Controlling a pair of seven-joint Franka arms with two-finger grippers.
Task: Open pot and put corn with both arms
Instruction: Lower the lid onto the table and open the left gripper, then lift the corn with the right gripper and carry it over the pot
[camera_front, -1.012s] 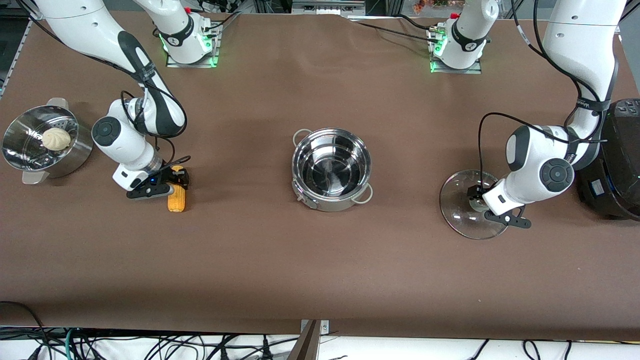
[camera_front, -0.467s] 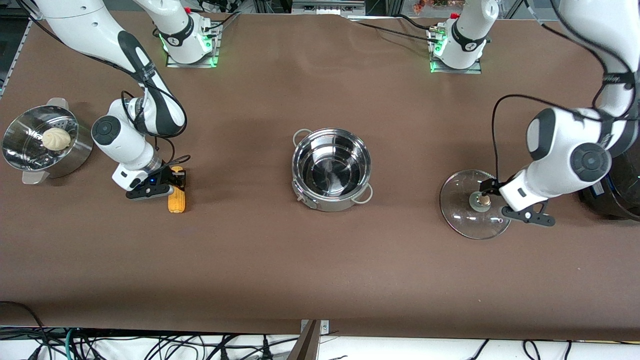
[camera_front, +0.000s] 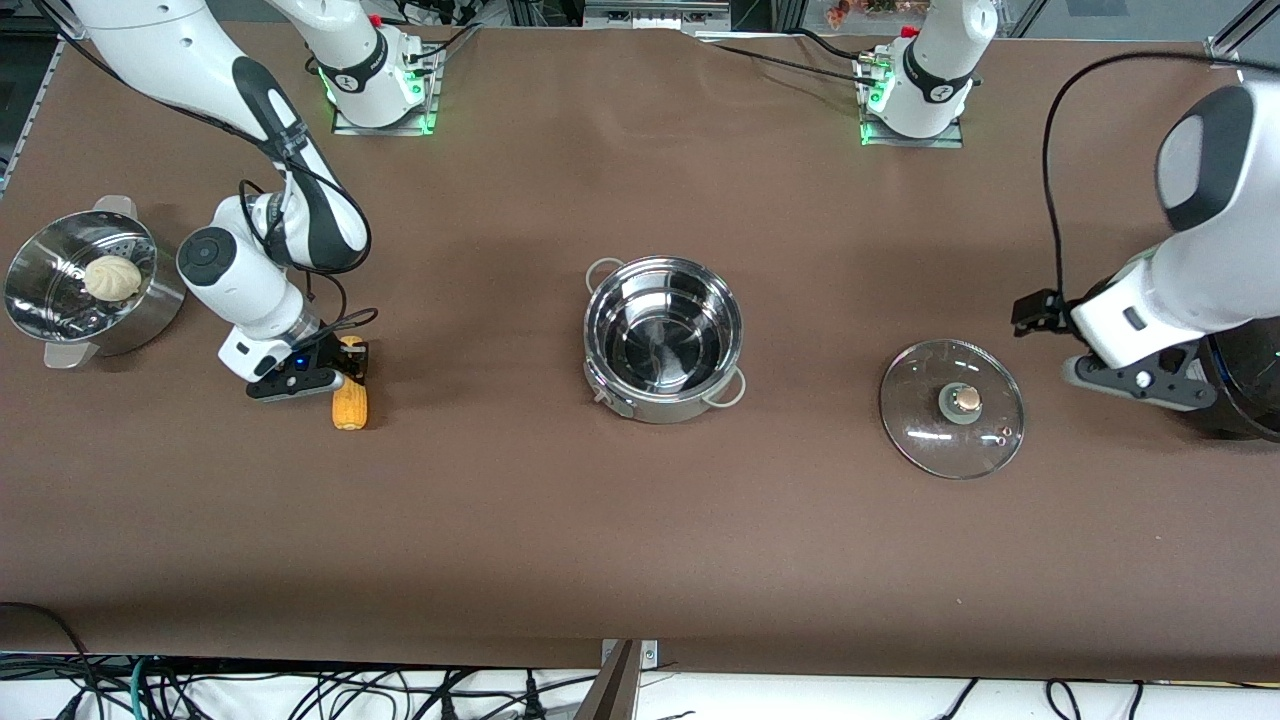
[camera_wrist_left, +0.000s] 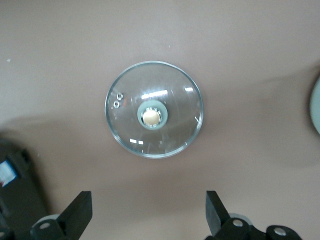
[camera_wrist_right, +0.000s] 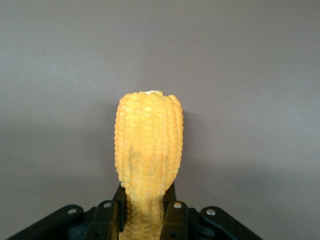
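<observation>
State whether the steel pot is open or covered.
Open: the pot shows its bare inside; its glass lid lies on the table beside it.

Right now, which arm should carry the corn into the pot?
Right. The right gripper is already shut on the corn, and the pot stands open. The left gripper is open, up over the lid.

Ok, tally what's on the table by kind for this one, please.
Steel pots: 1, pot
Steel steamers: 1, steamer
Glass lids: 1, lid
Corn cobs: 1, corn, in the shut right claw
White buns: 1, bun
Black cookers: 1, cooker
Total: 6
</observation>
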